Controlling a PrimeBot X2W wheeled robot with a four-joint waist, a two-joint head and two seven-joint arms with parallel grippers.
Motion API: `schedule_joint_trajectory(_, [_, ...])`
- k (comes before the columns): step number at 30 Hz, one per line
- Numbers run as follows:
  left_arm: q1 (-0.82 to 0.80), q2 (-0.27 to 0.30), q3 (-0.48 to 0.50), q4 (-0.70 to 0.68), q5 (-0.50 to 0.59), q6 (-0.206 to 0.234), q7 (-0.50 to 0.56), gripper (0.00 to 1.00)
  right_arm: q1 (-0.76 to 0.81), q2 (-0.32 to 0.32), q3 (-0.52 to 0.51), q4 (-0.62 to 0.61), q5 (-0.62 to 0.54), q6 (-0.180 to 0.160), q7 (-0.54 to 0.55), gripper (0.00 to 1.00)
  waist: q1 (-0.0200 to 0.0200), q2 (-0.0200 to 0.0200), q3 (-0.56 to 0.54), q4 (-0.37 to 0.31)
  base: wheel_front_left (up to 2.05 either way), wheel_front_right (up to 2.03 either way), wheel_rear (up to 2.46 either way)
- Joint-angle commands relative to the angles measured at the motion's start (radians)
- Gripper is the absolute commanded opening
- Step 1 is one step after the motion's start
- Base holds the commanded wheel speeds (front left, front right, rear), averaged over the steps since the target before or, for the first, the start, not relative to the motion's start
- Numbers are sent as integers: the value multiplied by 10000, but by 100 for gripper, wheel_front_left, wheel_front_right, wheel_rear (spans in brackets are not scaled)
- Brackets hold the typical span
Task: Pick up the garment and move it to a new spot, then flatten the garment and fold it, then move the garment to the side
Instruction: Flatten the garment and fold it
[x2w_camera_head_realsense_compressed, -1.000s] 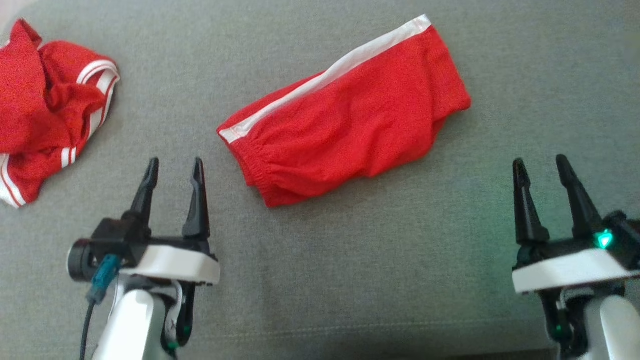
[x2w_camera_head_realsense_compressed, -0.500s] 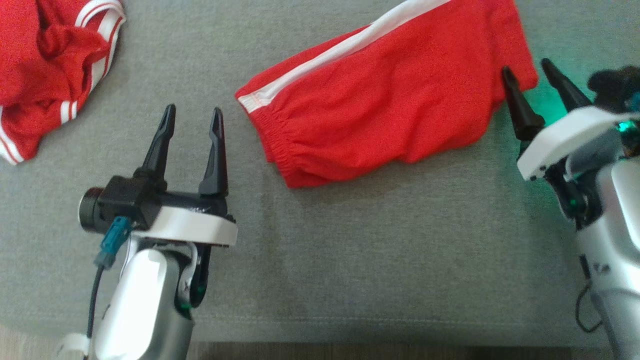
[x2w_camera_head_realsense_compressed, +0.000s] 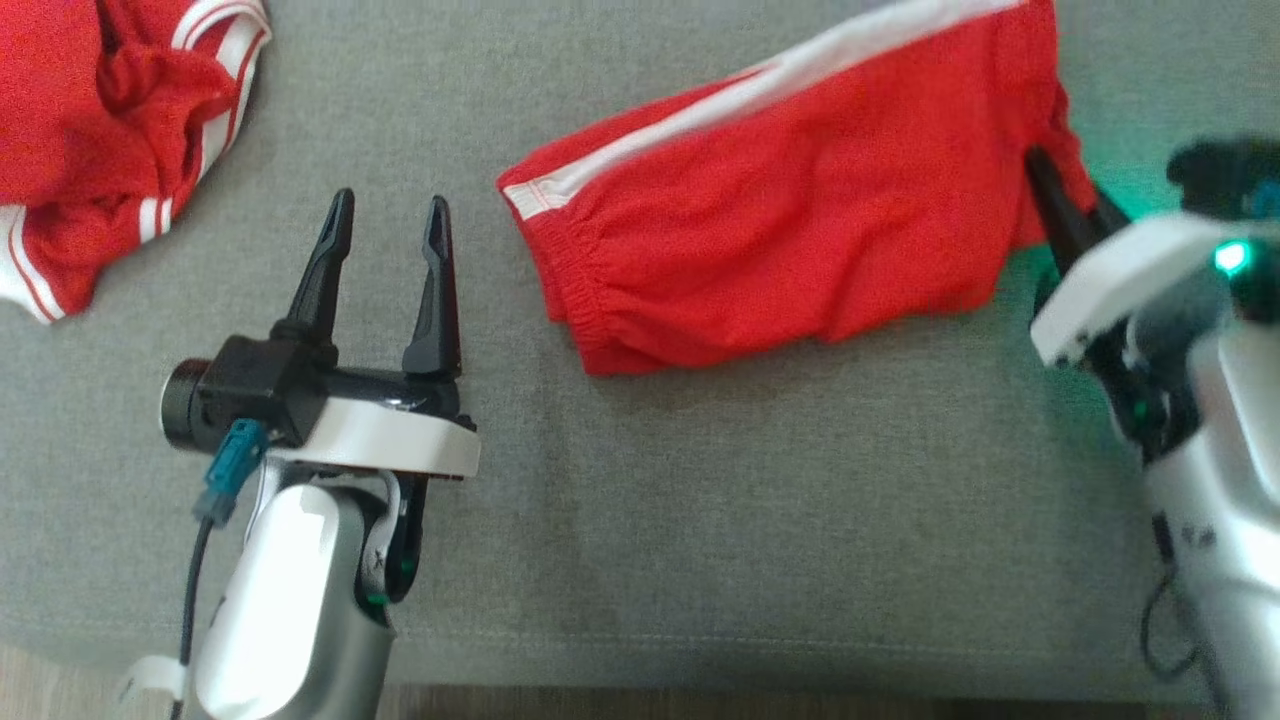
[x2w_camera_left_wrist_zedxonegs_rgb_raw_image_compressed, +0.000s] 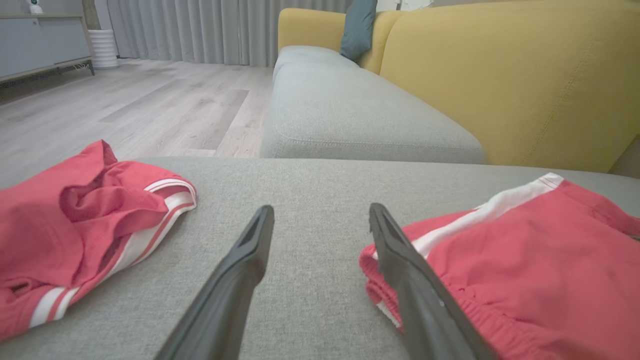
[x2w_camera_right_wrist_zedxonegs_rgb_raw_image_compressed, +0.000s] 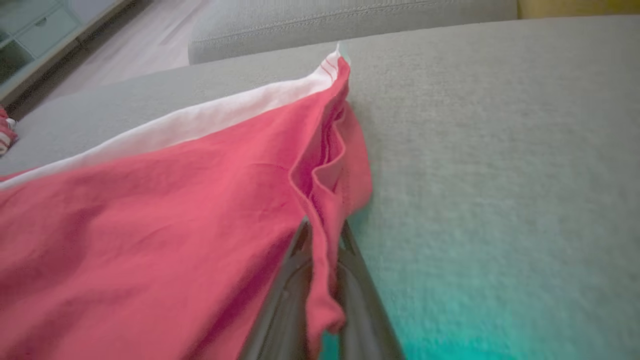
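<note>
The garment (x2w_camera_head_realsense_compressed: 790, 220), red shorts with a white side stripe, lies folded on the grey cushion (x2w_camera_head_realsense_compressed: 700, 500). My right gripper (x2w_camera_head_realsense_compressed: 1065, 195) is at its right hem and is shut on the garment. In the right wrist view the red hem (x2w_camera_right_wrist_zedxonegs_rgb_raw_image_compressed: 325, 180) is bunched and pinched between the closed fingers (x2w_camera_right_wrist_zedxonegs_rgb_raw_image_compressed: 285, 300). My left gripper (x2w_camera_head_realsense_compressed: 390, 205) hovers open and empty, just left of the waistband end (x2w_camera_head_realsense_compressed: 560, 290). The left wrist view has the garment (x2w_camera_left_wrist_zedxonegs_rgb_raw_image_compressed: 525, 260) behind the right-hand finger (x2w_camera_left_wrist_zedxonegs_rgb_raw_image_compressed: 400, 260).
A second red garment (x2w_camera_head_realsense_compressed: 100, 130) with white stripes lies crumpled at the far left (x2w_camera_left_wrist_zedxonegs_rgb_raw_image_compressed: 75, 235). The cushion's front edge (x2w_camera_head_realsense_compressed: 640, 660) runs along the bottom. A yellow sofa back (x2w_camera_left_wrist_zedxonegs_rgb_raw_image_compressed: 500, 75) and wooden floor (x2w_camera_left_wrist_zedxonegs_rgb_raw_image_compressed: 125, 110) lie beyond.
The head camera shifted. My right gripper reached forward to the garment's right hem and closed on it, bunching the fabric. The left gripper stayed open.
</note>
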Motion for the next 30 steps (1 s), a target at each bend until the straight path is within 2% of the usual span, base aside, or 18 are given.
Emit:
schedule_joint_trajectory(1, [36, 75, 401, -229, 109, -57, -51, 100, 919, 178, -231, -533, -83, 40, -419, 0, -1, 0, -330, -159, 0, 0, 0])
schedule_joint_trajectory(5, [350, 92, 447, -99, 157, -95, -51, 100, 2557, 696, -1120, -1221, -291, 40, -966, 0, -1, 0, -817, -362, 0, 0, 0])
schedule_joint_trajectory(11, [653, 111, 494, -5, 138, -135, -51, 100, 4157, 1393, -2301, -2131, -557, 40, -1054, 0, -1, 0, -1217, -533, 0, 0, 0])
schedule_joint_trajectory(14, [746, 117, 504, 54, 130, -149, -51, 100, 4592, 1662, -2808, -2482, -736, 40, -859, 0, -1, 0, -1360, -551, 0, 0, 0])
schedule_joint_trajectory(18, [835, 108, 464, 127, 126, -146, -51, 100, 4606, 1784, -2925, -2904, -1046, 40, -575, 0, -1, 0, -1555, -498, 0, 0, 0])
schedule_joint_trajectory(23, [884, 90, 367, 213, 92, -167, -51, 100, 3882, 1815, -1971, -3883, -1803, 40, -145, 0, -1, 0, -1824, -320, 0, 0, 0])
schedule_joint_trajectory(26, [916, 77, 299, 234, 75, -164, -51, 100, 3263, 1925, -714, -4307, -1968, 40, 167, 0, -1, 0, -1948, -172, 0, 0, 0])
schedule_joint_trajectory(30, [936, 49, 212, 267, -5, -155, -51, 100, 2680, 2109, 1288, -4161, -1630, 40, 513, 0, -1, 0, -2042, 117, 0, 0, 0])
